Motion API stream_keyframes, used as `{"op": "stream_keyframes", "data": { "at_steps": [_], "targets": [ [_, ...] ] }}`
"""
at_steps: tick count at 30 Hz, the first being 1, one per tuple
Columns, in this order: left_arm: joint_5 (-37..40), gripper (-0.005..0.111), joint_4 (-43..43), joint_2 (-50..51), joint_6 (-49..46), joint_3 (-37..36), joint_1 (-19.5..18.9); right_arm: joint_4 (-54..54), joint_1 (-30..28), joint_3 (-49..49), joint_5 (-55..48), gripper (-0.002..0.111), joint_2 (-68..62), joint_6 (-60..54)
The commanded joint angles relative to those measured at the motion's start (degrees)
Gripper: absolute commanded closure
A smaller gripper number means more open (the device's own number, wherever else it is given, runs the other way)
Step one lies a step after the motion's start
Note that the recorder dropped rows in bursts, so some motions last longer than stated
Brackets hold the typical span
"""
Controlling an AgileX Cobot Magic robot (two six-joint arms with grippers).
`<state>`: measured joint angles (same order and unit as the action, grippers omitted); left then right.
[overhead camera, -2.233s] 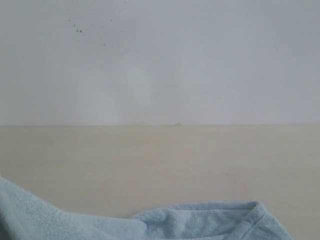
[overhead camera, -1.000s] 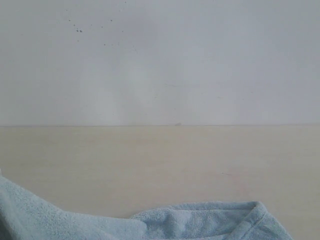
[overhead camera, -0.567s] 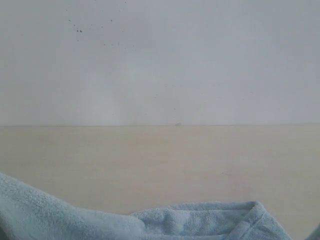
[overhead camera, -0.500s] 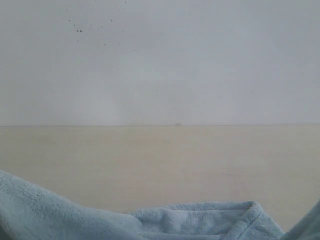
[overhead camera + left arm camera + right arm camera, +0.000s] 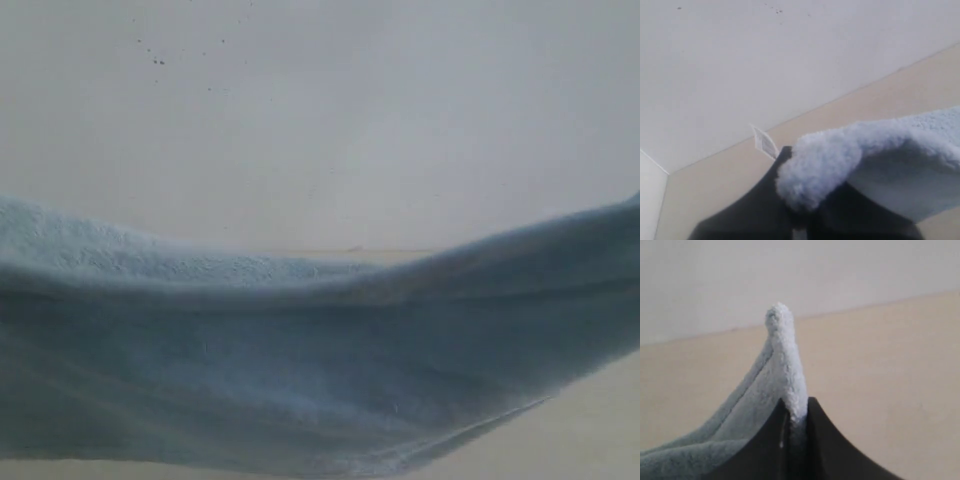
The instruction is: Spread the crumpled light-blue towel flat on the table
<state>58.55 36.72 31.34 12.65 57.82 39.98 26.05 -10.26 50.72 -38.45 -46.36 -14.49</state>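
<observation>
The light-blue towel point(image 5: 320, 370) hangs lifted across the whole exterior view, sagging in the middle and higher at both sides, with a hemmed lower edge at the right. Neither gripper shows in that view. In the left wrist view my left gripper point(image 5: 807, 210) is shut on a fluffy corner of the towel point(image 5: 825, 165), a small white label point(image 5: 765, 144) sticking out beside it. In the right wrist view my right gripper point(image 5: 796, 417) is shut on another towel point(image 5: 785, 370) corner, which stands up in a point above the dark fingers point(image 5: 825, 440). The cream table point(image 5: 880, 370) lies below.
The white wall point(image 5: 320, 120) with a few dark specks rises behind the table. A strip of tabletop point(image 5: 590, 430) shows under the towel at the lower right of the exterior view.
The towel lay low at the bottom of the exterior view. It has risen sharply and now stretches across the view, covering most of the tabletop.
</observation>
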Motion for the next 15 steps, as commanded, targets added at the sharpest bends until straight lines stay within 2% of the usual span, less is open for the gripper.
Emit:
{"op": "stream_keyframes", "data": {
  "at_steps": [1,8,15],
  "targets": [
    [5.2,0.103,-2.5,-3.3,0.4,2.9,-0.2,-0.9,0.1,2.3,-1.0,0.1,7.2,3.9],
    [10.6,0.103,-11.1,-4.9,-3.3,2.8,-0.2,-5.0,0.1,2.4,-7.6,0.1,12.0,8.9],
    [11.4,0.103,-9.9,-3.9,-3.3,-0.2,-0.2,-11.2,2.6,2.4,-9.5,0.1,8.0,10.0]
  ]
}}
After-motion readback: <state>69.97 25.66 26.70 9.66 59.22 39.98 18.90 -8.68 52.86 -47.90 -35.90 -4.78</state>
